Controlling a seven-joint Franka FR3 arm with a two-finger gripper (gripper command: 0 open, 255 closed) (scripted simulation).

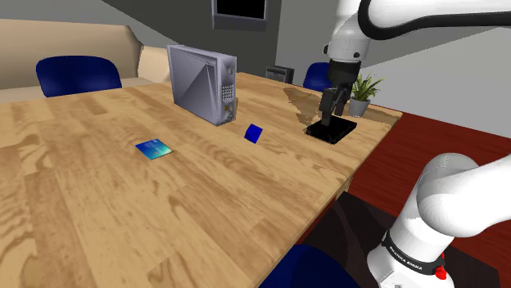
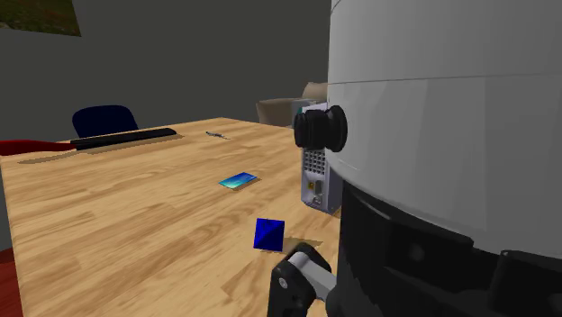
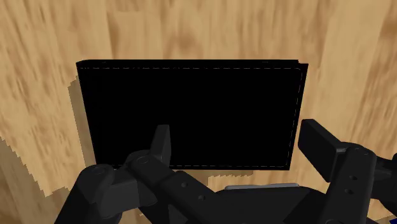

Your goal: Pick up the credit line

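The credit card [image 1: 154, 149] is a thin blue-green card lying flat on the wooden table [image 1: 98, 204], near the middle. It shows again in the second exterior view [image 2: 238, 181]. My gripper [image 1: 329, 114] hangs far from the card, near the table's corner on the shoulder view's right. It is just above a flat black wallet with stitched edges [image 1: 331, 131]. In the wrist view the gripper [image 3: 242, 145] is open, and its fingers [image 3: 161, 140] stand apart over the wallet [image 3: 191, 108]. Nothing is held.
A grey computer case [image 1: 203, 82] stands upright on the table. A small blue cube [image 1: 254, 132] sits between the case and the wallet. A black keyboard [image 2: 124, 138] lies at the far edge. Blue chairs [image 1: 78, 75] and a potted plant [image 1: 360, 90] surround the table.
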